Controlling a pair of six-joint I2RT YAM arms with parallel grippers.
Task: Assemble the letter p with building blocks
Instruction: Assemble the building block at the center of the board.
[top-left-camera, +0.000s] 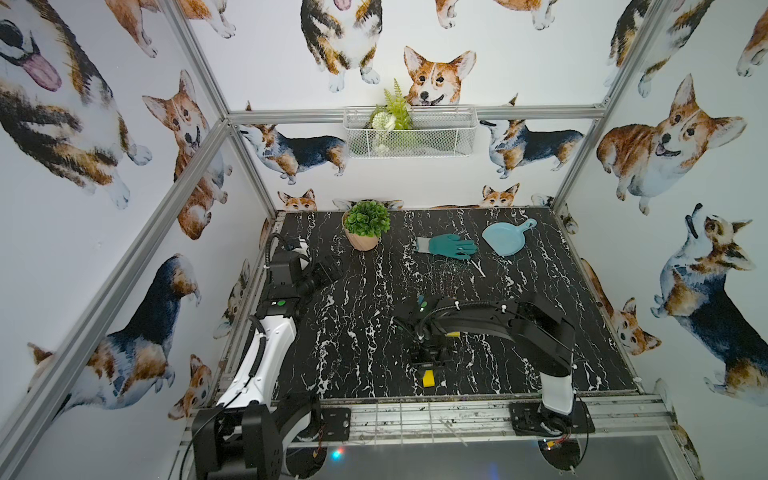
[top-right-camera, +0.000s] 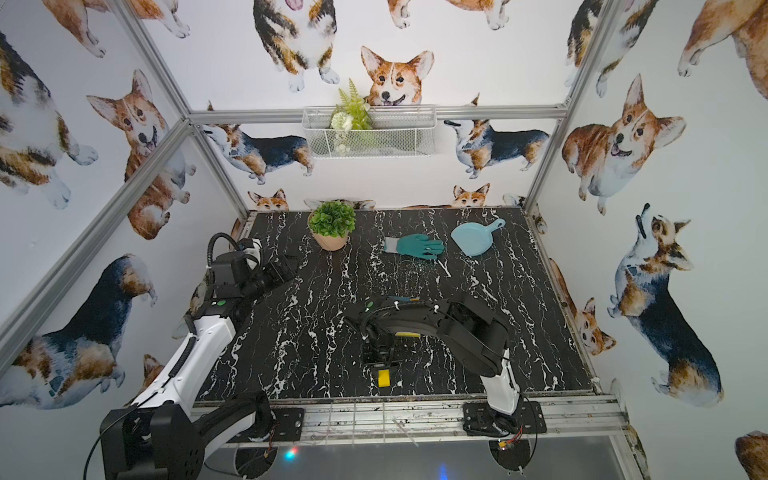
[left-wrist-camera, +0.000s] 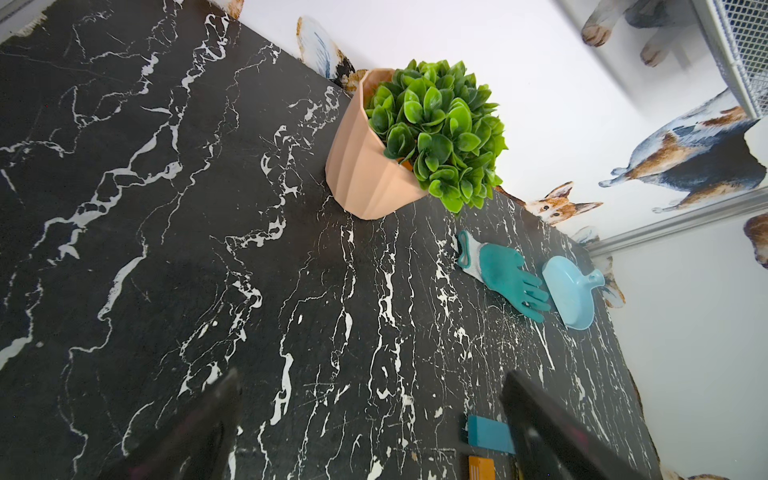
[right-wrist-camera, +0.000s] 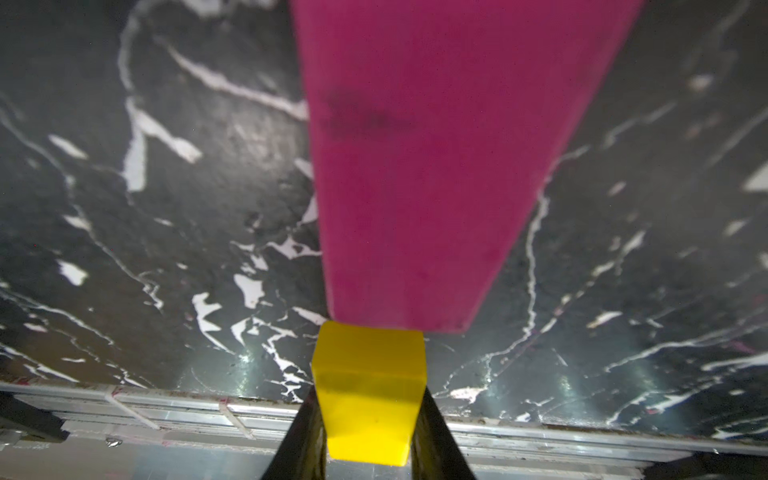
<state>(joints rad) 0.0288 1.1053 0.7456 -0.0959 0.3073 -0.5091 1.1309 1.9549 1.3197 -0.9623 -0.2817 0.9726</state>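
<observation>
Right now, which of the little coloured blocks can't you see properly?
- Flat magenta bar: right wrist view, top edge cuts it off; unseen in both top views.
- Flat orange bar: left wrist view, bottom edge cuts it.
- Flat teal-blue bar: in a top view, the black right arm hides most.
- Flat yellow bar: in a top view, right gripper, shut on it, covers one end.
- The letter's shape: under that arm, cannot tell.

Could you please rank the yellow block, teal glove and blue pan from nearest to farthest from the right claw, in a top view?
1. yellow block, gripped in the right claw, front.
2. teal glove, back centre.
3. blue pan, back right.
</observation>
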